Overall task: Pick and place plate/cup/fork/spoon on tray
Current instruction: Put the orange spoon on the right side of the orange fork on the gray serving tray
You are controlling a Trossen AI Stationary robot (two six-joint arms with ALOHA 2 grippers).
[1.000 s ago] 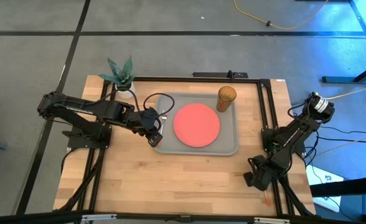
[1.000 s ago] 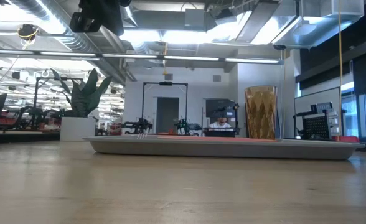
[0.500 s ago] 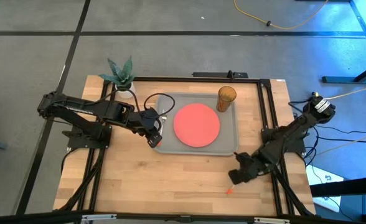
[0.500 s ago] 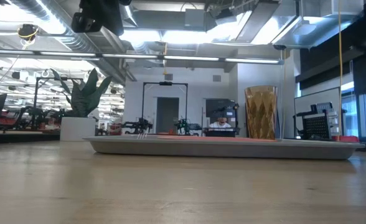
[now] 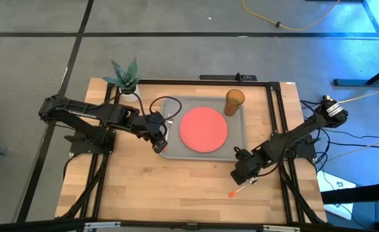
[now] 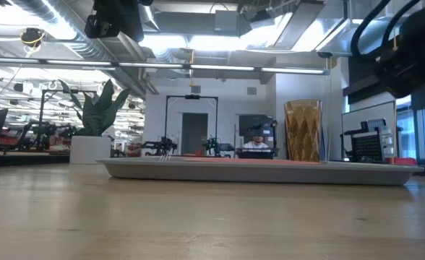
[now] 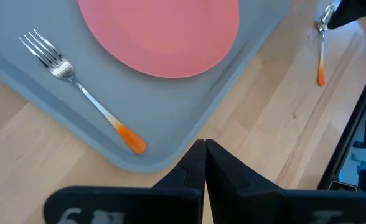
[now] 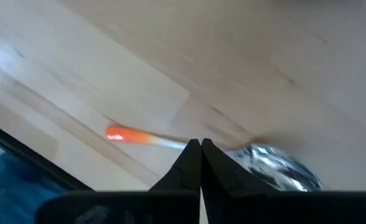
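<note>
The right hand (image 5: 242, 182) is pinching the small orange-handled metal spoon (image 8: 258, 163), probably just above the wooden bench (image 5: 176, 187); the left hand (image 5: 158, 143) is pressed together.

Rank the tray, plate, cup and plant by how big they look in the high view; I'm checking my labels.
1. tray
2. plate
3. plant
4. cup
The plant's leaves spread wider than the cup, but it is not a wide margin.

Tabletop (image 5: 144, 187) bare along near edge; tray (image 5: 238, 151) interior crowded: plate (image 5: 204, 128) centre, cup (image 5: 234, 102) far corner, fork (image 7: 77, 87) left side.
</note>
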